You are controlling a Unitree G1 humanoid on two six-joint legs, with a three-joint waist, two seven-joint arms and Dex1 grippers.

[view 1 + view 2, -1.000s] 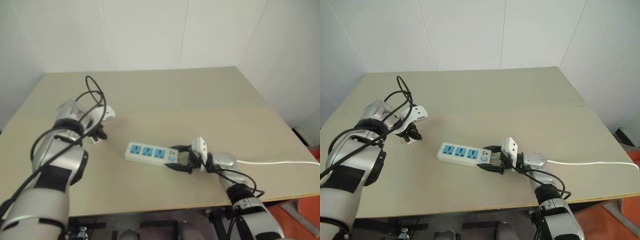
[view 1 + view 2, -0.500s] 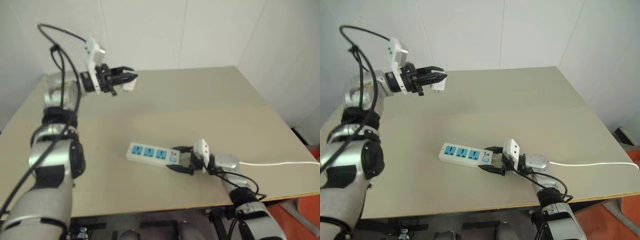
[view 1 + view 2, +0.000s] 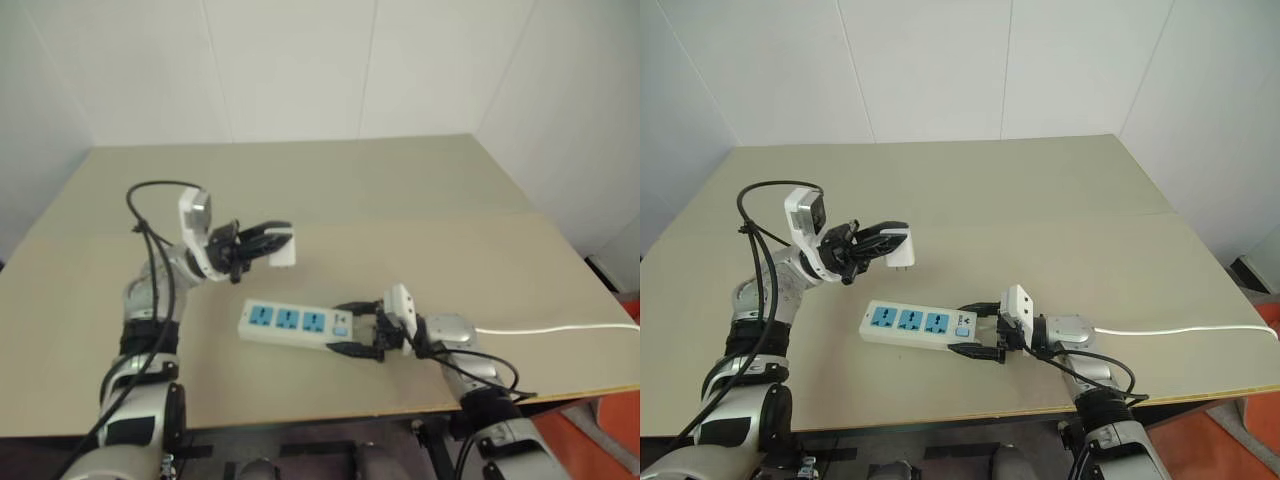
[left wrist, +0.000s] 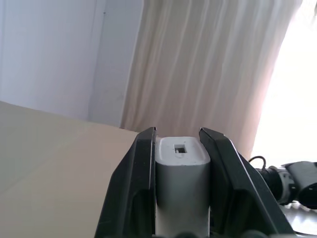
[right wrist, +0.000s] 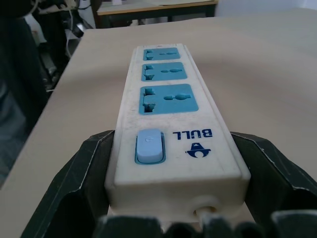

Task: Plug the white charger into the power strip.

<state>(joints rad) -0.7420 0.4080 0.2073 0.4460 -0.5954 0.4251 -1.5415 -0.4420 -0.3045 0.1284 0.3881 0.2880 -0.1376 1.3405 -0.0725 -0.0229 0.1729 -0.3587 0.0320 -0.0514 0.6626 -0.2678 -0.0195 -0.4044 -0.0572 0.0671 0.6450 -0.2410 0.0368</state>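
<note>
The white charger (image 3: 900,247) is a small cube held in the air above the table, with my left gripper (image 3: 892,243) shut on it; its prongs point down toward the table. In the left wrist view the charger (image 4: 181,171) sits squeezed between the two black fingers (image 4: 141,173). Below and to the right of it, the power strip (image 3: 922,324) lies flat with three blue sockets facing up. My right gripper (image 3: 976,328) is shut on the strip's switch end, one finger on each long side. The right wrist view shows the strip (image 5: 171,129) and its blue switch (image 5: 148,146) between those fingers.
The beige table (image 3: 1060,220) runs to white walls at the back. The strip's white cord (image 3: 1180,328) trails right along the tabletop to its right edge. The table's front edge (image 3: 940,420) lies close below the strip.
My left arm swung the charger up off the table's left side, then down and right to well above the strip. The right gripper drew the strip slightly toward the left and the front edge.
</note>
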